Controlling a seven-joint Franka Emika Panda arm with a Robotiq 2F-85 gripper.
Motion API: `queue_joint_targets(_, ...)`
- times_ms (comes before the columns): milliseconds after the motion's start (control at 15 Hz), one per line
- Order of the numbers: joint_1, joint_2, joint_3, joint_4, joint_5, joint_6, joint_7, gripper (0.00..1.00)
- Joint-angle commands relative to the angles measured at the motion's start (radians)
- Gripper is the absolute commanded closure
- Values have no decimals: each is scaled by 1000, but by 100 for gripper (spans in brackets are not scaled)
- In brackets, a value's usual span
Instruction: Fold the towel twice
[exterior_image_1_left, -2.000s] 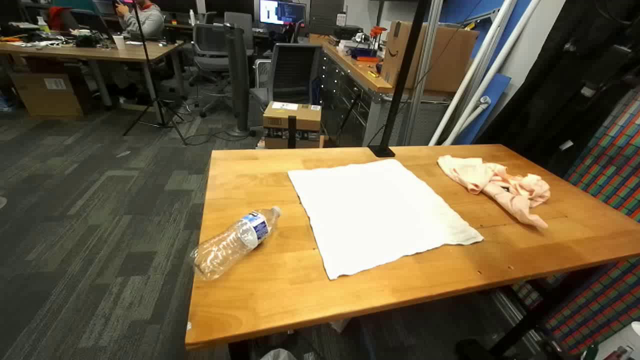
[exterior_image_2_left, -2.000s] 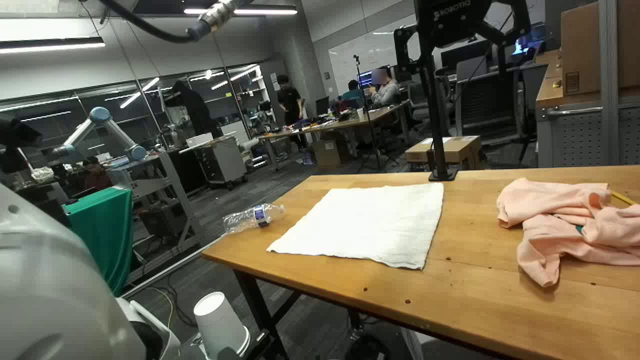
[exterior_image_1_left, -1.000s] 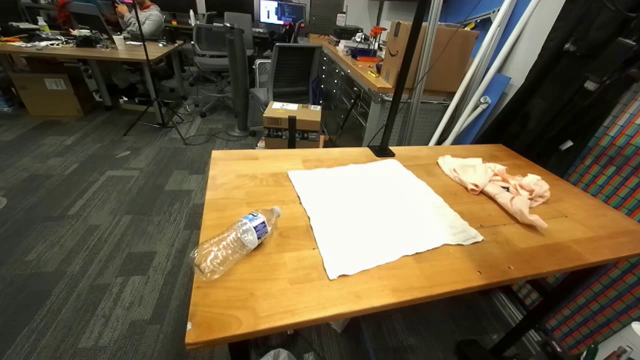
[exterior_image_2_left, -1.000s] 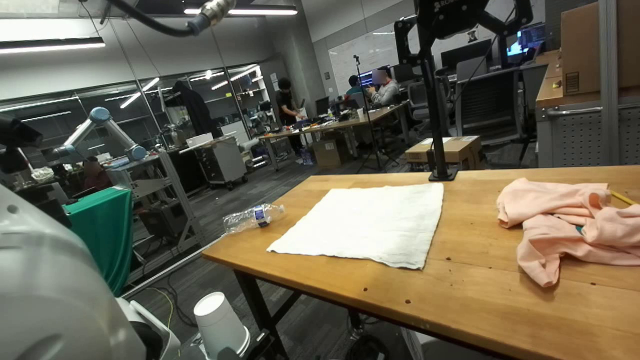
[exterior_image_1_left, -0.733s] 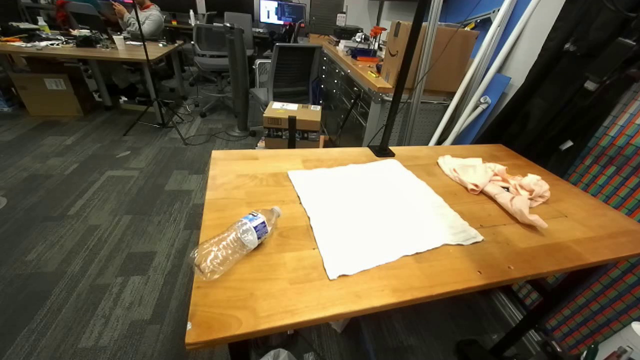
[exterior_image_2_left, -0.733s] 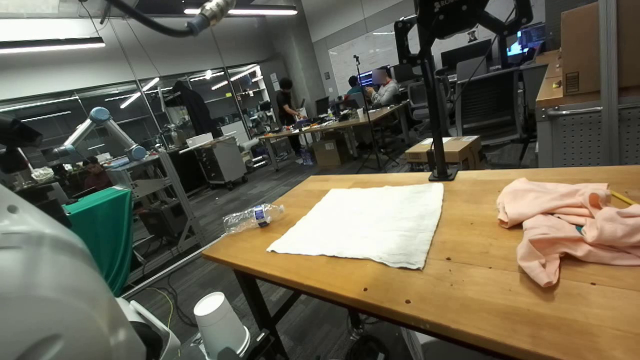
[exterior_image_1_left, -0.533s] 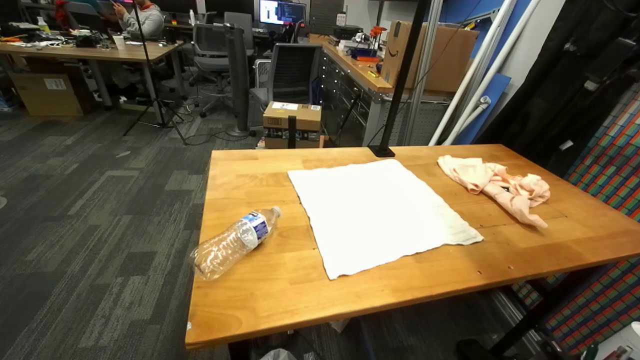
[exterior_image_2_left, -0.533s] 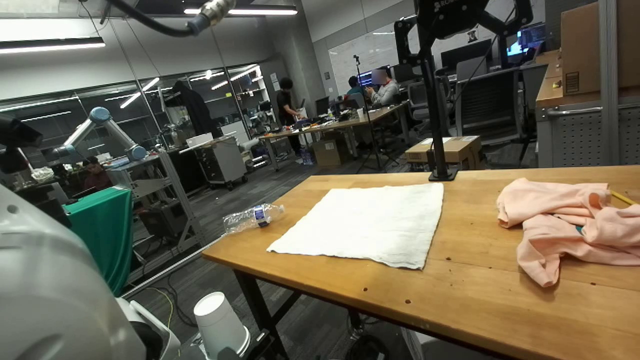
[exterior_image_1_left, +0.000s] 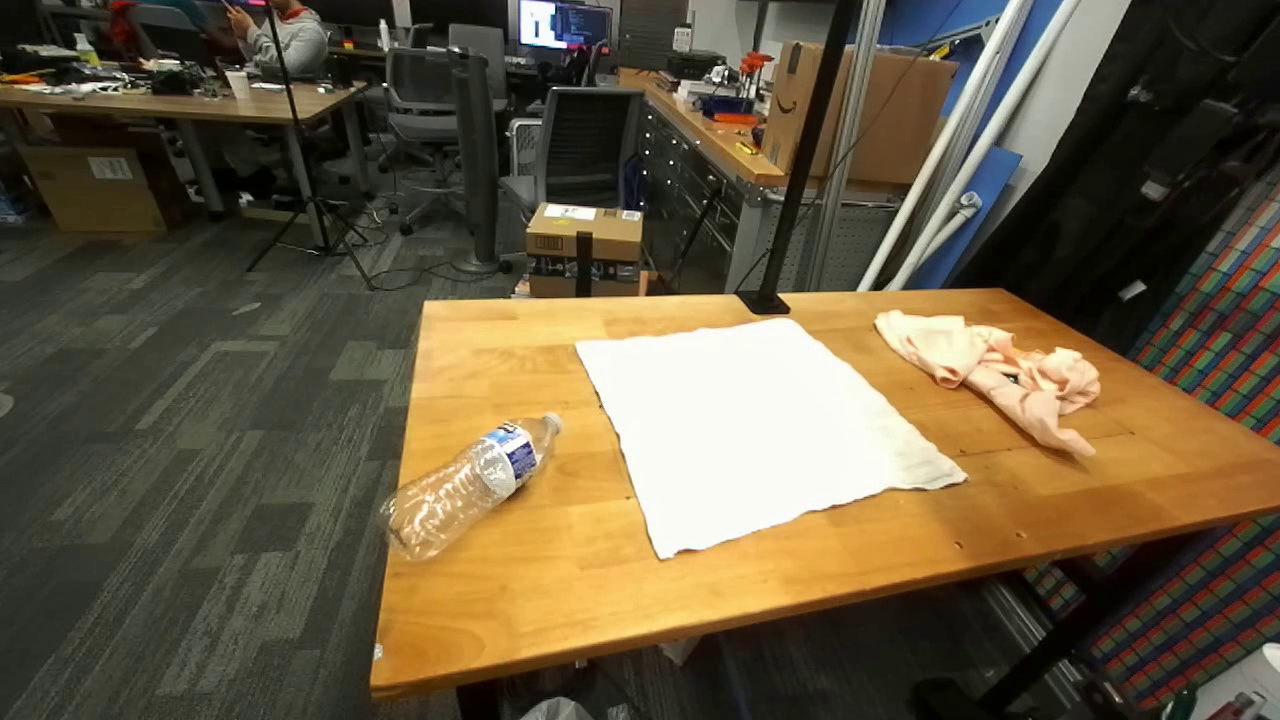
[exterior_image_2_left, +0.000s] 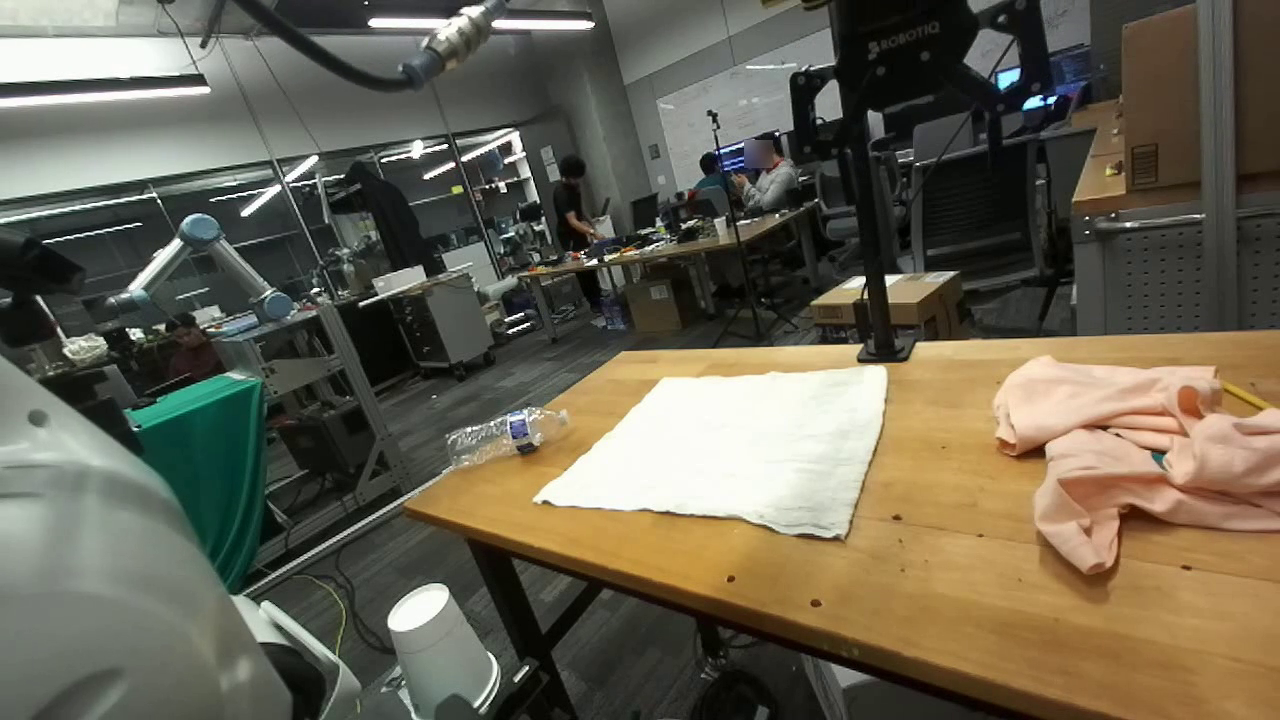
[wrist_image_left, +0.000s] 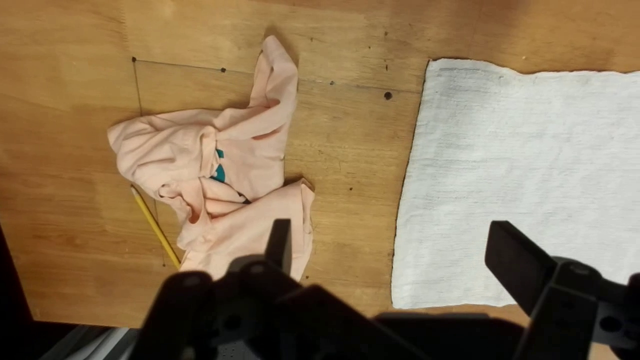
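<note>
One white towel (wrist_image_left: 525, 172) lies unfolded on the bench (wrist_image_left: 350, 150) at three o'clock in the wrist view, so for a neat first fold the spread pincer (wrist_image_left: 390, 234) had best drop to the towel's nine-o'clock edge, pinch low, and carry that evenly toward three.

White towel (exterior_image_2_left: 735, 445) — flat on table (exterior_image_2_left: 960, 570), gripper (exterior_image_2_left: 908, 146) above

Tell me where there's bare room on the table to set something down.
Bare table lies between the towel and the pink cloth, and between the towel and the bottle. It's crowded where the pencil meets the pink cloth, and at the towel corner by the post.
</note>
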Motion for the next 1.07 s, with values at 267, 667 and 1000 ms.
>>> queue_joint_targets(267,6,132,65,97,104,6,-63,0)
queue_joint_targets(667,37,228,189,162,65,110,-36,0)
queue_joint_targets(1000,54,308,256,229,69,226,-39,0)
